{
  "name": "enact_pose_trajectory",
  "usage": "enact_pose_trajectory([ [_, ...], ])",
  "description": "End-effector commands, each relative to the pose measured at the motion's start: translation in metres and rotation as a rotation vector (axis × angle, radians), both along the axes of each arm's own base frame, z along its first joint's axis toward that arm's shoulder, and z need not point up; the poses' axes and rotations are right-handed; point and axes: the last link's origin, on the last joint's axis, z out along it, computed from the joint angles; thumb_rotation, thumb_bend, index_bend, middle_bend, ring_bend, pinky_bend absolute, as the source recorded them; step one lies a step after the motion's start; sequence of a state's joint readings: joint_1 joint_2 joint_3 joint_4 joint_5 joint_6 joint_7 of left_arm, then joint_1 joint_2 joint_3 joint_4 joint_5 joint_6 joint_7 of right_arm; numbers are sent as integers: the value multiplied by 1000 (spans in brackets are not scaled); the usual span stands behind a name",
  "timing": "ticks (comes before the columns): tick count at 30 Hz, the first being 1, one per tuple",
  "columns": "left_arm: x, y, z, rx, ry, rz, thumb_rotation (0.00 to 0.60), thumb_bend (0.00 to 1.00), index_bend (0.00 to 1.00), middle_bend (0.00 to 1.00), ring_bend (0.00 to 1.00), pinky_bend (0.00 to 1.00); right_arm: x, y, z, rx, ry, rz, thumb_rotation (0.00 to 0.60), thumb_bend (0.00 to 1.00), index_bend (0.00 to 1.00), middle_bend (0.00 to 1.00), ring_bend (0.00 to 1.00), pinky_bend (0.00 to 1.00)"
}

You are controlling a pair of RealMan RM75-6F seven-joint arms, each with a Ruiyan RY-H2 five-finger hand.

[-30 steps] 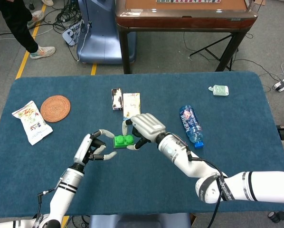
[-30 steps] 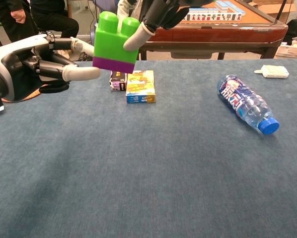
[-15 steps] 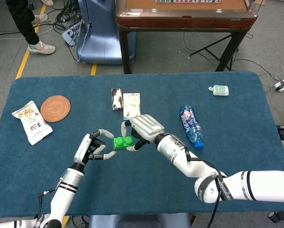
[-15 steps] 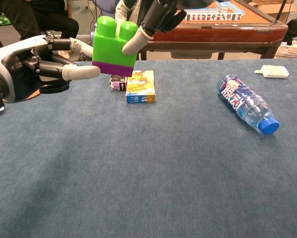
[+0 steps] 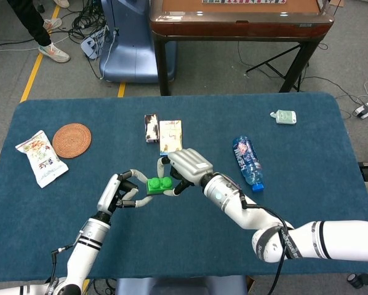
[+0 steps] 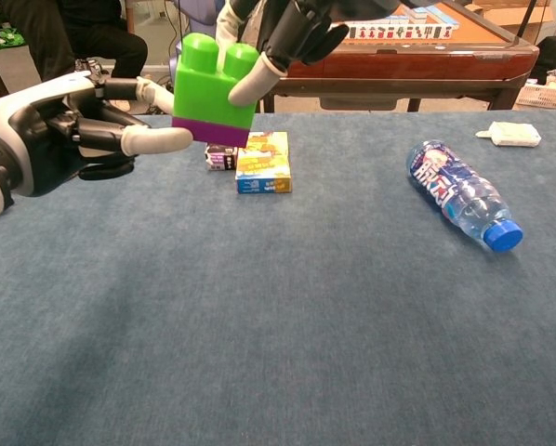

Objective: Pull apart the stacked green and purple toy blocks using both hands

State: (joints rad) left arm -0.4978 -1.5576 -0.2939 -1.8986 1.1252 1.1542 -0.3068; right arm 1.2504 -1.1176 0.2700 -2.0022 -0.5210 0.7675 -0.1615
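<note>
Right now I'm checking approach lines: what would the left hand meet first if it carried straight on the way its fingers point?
Most likely the purple block beneath the green block; the left hand fingertips already look at its edge.

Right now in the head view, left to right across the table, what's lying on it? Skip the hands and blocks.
Snack packet → woven coaster → dark small box → yellow box → water bottle → small white-green device.
</note>
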Motion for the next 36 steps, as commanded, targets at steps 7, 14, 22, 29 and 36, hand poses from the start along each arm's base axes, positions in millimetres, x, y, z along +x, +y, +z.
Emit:
enact_pose_trajectory([
  [7, 0, 0, 0, 1, -2, 4, 600, 95, 669, 1000, 1000, 1000, 1, 0, -1, 5, -3, 2, 600, 504, 669, 1000, 1000, 1000],
  [14, 0, -1, -2, 3, -7, 8, 600, 95, 702, 1000, 1000, 1000, 1, 0, -2, 8, -2, 4, 600, 504, 669, 1000, 1000, 1000],
  [22, 1, -1, -2, 1, -14, 7, 600, 95, 729, 1000, 1000, 1000, 1, 0, -3, 11, 1, 6, 600, 504, 669, 1000, 1000, 1000],
  [29, 0, -1, -4, -5, -21, 14, 600, 94, 758, 1000, 1000, 1000, 1, 1, -1, 10, -6, 7, 600, 506, 671, 1000, 1000, 1000],
  [36, -1, -1, -5, -5, -34, 24, 600, 95, 776, 1000, 1000, 1000, -1, 0, 0, 9, -12, 4, 600, 510, 673, 1000, 1000, 1000],
])
